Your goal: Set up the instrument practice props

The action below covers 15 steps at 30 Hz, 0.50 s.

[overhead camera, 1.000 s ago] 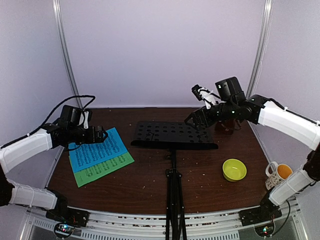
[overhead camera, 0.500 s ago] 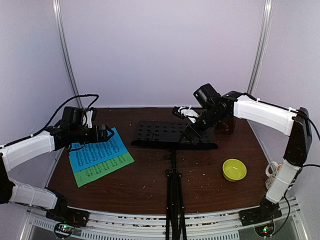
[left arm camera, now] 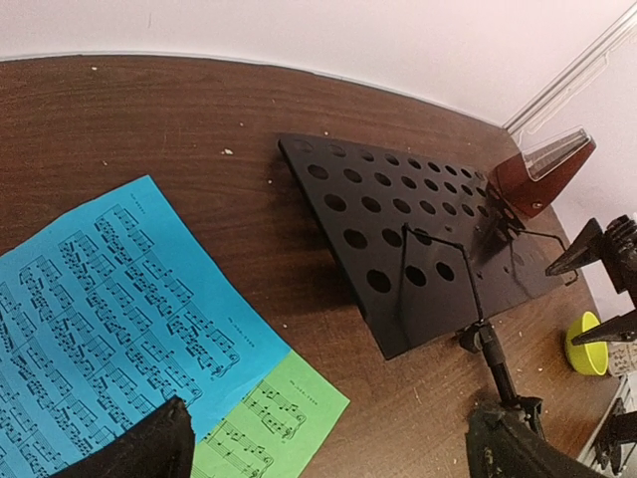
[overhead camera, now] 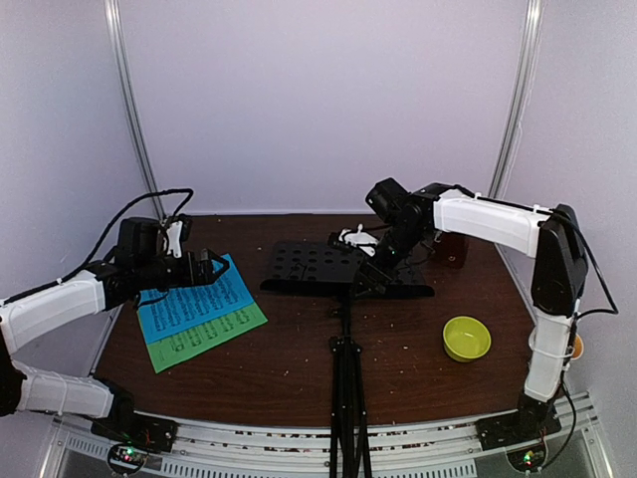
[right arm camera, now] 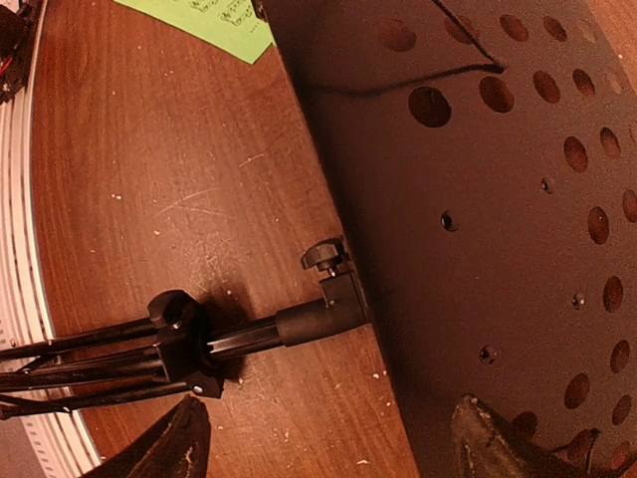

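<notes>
The black music stand rises at mid-table, its perforated desk point(overhead camera: 338, 267) tilted nearly flat on the tripod pole point(overhead camera: 345, 368). My right gripper point(overhead camera: 364, 275) hangs open over the desk's front edge; in the right wrist view its jaws point(right arm camera: 328, 450) straddle that edge beside the pole joint point(right arm camera: 323, 299), touching nothing. A blue sheet point(overhead camera: 194, 297) overlaps a green sheet point(overhead camera: 224, 334) flat on the table's left. My left gripper point(overhead camera: 204, 267) hovers open above them, empty point(left arm camera: 328, 453). The reddish-brown metronome point(overhead camera: 453, 249) stands at the back right, partly behind my right arm.
A yellow-green bowl point(overhead camera: 466, 339) sits on the right of the table. My right arm's upright link hides most of a mug point(overhead camera: 576, 346) at the right edge. The tripod legs point(overhead camera: 348, 438) spread toward the near rail. White walls enclose the table.
My right arm has swung left from beside the metronome to the front edge of the stand's desk, jaws narrowing slightly. The left arm has barely shifted.
</notes>
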{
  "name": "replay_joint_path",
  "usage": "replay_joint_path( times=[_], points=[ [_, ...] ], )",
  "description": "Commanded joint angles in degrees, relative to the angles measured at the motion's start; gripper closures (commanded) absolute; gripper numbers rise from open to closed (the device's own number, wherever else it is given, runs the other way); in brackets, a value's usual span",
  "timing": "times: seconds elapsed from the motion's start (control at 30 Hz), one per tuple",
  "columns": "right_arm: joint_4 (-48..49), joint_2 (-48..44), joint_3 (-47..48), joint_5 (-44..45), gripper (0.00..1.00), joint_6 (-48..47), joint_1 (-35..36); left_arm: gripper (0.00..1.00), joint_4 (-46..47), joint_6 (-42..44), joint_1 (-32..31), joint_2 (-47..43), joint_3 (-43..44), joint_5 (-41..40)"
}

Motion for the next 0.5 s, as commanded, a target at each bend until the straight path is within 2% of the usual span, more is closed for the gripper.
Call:
replay_joint_path(
  times=[0.0, 0.37, 0.47],
  points=[
    [-0.7, 3.2, 3.3, 1.4, 0.17, -2.9, -0.7, 0.02, 4.1, -0.7, -0.3, -1.0, -1.0, -0.6],
    [-3.2, 9.1, 7.9, 0.2, 0.31, -6.6, -1.3, 0.02, 5.4, -0.8, -0.3, 0.9, -0.8, 0.2],
    [-3.1, 9.5, 8.1, -0.1, 0.38, -6.8, -1.3, 0.02, 6.2, -1.2, -0.3, 1.7, -0.7, 0.5]
  ],
)
